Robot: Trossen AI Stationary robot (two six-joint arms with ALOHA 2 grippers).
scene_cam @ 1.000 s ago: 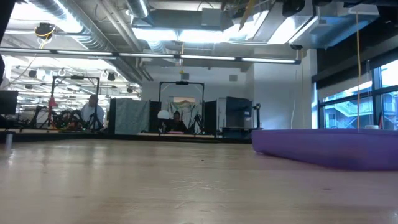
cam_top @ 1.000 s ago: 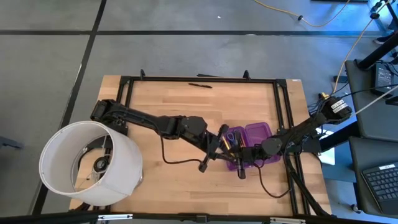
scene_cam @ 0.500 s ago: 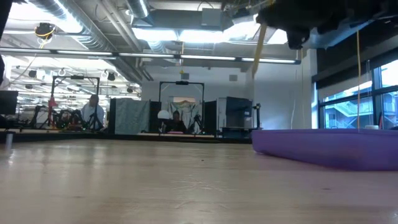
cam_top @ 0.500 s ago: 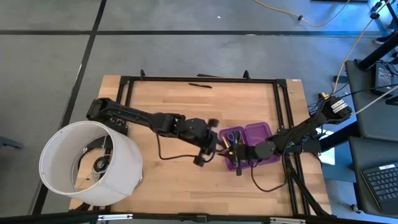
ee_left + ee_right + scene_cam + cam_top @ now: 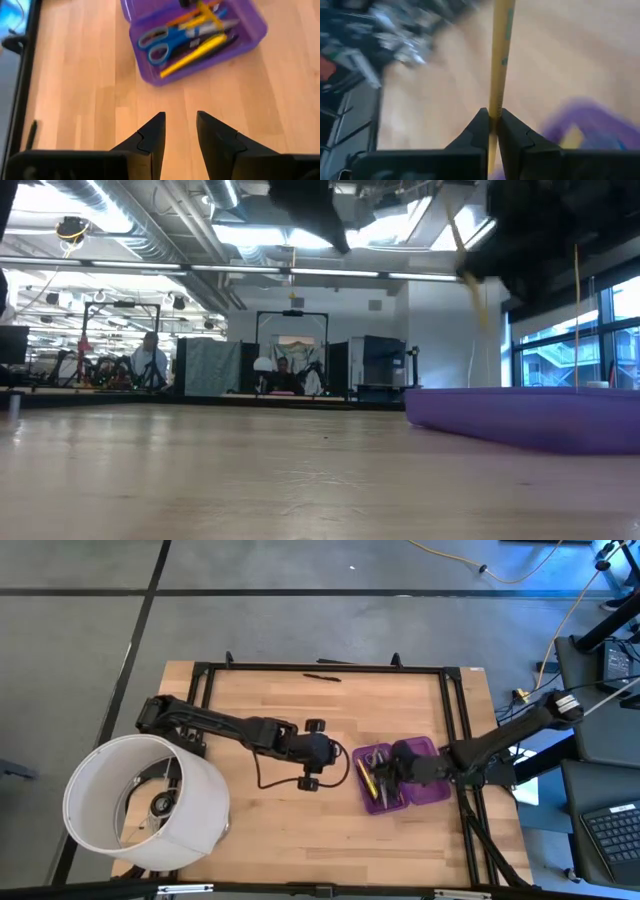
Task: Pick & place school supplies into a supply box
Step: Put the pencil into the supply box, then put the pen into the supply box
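Jaws of right gripper [image 5: 490,131] pinching one yellow pencil [image 5: 500,55] above purple supply box [image 5: 150,75] on worktop [image 5: 270,810], holding one scissors [image 5: 165,42] and perhaps three pencils; left gripper [image 5: 179,132] spread, empty.

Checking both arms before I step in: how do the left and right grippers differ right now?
The left gripper is open and empty, beside the supply box over bare table; the right gripper is shut on a yellow pencil. From above, the left gripper sits clear of the box, while the right gripper is over it. Both have dark two-finger jaws.
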